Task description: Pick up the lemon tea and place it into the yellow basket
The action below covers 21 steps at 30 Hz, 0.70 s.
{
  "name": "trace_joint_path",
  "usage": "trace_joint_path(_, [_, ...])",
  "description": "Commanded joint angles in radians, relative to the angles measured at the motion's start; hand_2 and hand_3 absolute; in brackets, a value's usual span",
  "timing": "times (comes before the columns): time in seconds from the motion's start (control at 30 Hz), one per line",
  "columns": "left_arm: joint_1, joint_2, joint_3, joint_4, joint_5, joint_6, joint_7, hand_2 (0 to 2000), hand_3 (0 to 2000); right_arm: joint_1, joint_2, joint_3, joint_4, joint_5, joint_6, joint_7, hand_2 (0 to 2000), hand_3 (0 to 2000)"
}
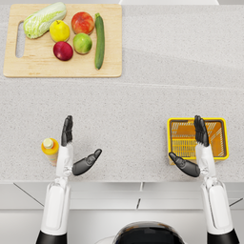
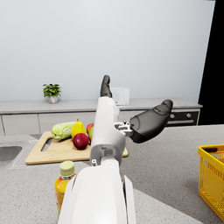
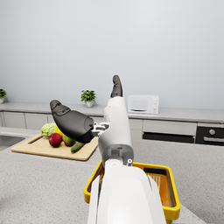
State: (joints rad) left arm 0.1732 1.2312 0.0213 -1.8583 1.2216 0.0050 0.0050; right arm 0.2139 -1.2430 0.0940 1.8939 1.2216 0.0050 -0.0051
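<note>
The lemon tea is a small yellow-orange bottle with a pale cap, standing upright near the counter's front edge at the left; it also shows beside my forearm as the bottle. My left hand hovers just right of it, fingers spread, holding nothing, and appears as the hand in its wrist view. The yellow basket sits at the front right, seen too as the basket and the basket. My right hand is open over the basket's left part, shown as the hand.
A wooden cutting board at the back left carries a cabbage, a cucumber and several fruits. A sink lies beyond the board's end. Behind are a back counter with a potted plant and a microwave.
</note>
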Motion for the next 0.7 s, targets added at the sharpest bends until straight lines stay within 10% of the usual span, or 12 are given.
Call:
trace_joint_path(0.03, [-0.007,0.004,-0.182,-0.044,0.045,-0.001,-0.001,0,0,0.007,-0.003,-0.106,0.024,0.045,-0.001,0.001,0,0])
trace_joint_path(0.47, [-0.135,0.072,-0.292,0.177,0.156,-0.005,-0.005,0,0,-0.002,-0.024,-0.117,0.033,0.156,-0.005,0.005,0,0])
trace_joint_path(0.7, [-0.063,0.071,-0.235,0.475,0.157,-0.005,-0.005,0,0,-0.006,-0.036,-0.071,0.056,0.158,-0.005,0.005,0,0])
